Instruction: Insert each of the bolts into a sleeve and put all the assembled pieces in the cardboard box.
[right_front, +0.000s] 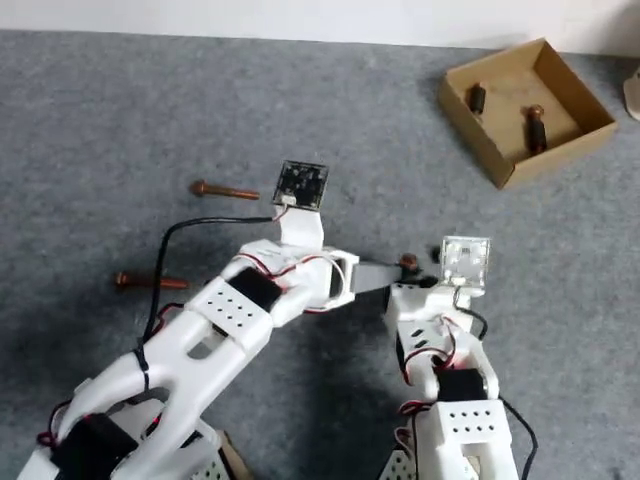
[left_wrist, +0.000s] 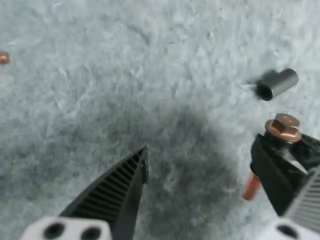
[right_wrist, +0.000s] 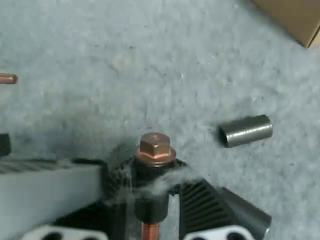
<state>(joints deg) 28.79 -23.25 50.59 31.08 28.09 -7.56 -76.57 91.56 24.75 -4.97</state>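
Right gripper is recorded closed on a bolt, with the sleeve around its shank clamped between the jaws and the hex head upward. Left gripper is spread wide with nothing held, and one finger is set near the clamped bolt. An empty sleeve lies on its side on the carpet near that bolt, apart from both grippers. Two loose bolts are noted beyond the left arm, well apart from the cardboard box — two assembled pieces lie inside it.
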